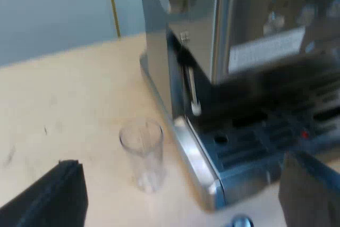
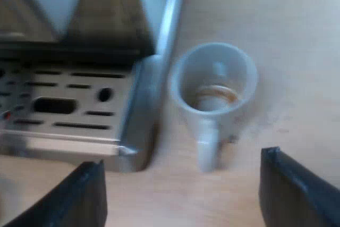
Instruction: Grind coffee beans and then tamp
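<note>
**Both hands at the machine's base.** Your left hand point(image 1: 179, 166), fingers spread and holding nothing, hangs low over the bench point(image 1: 64, 104) near the espresso machine point(image 1: 202, 35). A clear measuring glass point(image 1: 142, 155) stands upright just beside a corner of the drip tray point(image 1: 249, 142). Your right hand point(image 2: 182, 160), likewise spread and empty, hovers above a mug point(image 2: 215, 86) standing just beside a tray corner, its handle pointing toward the hand.
</note>
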Robot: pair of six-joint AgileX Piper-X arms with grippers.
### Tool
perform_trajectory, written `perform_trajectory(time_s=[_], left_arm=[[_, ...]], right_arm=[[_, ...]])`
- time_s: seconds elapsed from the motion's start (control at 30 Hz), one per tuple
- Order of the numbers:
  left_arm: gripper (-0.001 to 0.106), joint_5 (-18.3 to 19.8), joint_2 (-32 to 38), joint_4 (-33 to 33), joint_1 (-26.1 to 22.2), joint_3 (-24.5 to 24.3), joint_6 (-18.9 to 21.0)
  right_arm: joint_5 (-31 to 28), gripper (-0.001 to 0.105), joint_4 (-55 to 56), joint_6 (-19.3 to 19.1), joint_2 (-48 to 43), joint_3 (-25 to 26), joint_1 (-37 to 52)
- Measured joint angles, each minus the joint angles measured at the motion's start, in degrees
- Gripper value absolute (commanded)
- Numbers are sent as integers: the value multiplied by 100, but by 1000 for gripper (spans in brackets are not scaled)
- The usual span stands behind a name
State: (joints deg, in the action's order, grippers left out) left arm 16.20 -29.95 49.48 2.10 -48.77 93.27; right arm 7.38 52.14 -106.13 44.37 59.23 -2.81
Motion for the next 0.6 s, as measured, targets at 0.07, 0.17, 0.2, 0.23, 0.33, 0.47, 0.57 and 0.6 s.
perform_trajectory(time_s=[0.07,0.17,0.2,0.23,0.33,0.47,0.57,0.6], left_arm=[[87,0,0,230,0,0,0],[87,-41,44,518,0,0,0],[87,-117,87,578,0,0,0],[87,-169,160,613,0,0,0],[87,-241,453,618,0,0,0],[87,-241,654,627,0,0,0],[87,-254,1180,693,0,3,0],[87,-254,1361,703,0,3,0]], right_arm=[[6,63,47,-55,-153,-24,225],[-15,63,79,-267,-663,-187,366],[13,63,79,-302,-846,-277,366],[19,63,91,-323,-998,-355,366],[12,63,93,-352,-1462,-569,371],[11,63,112,-350,-1818,-705,371],[11,63,178,-350,-2477,-962,371],[11,63,228,-350,-2678,-1013,371]])
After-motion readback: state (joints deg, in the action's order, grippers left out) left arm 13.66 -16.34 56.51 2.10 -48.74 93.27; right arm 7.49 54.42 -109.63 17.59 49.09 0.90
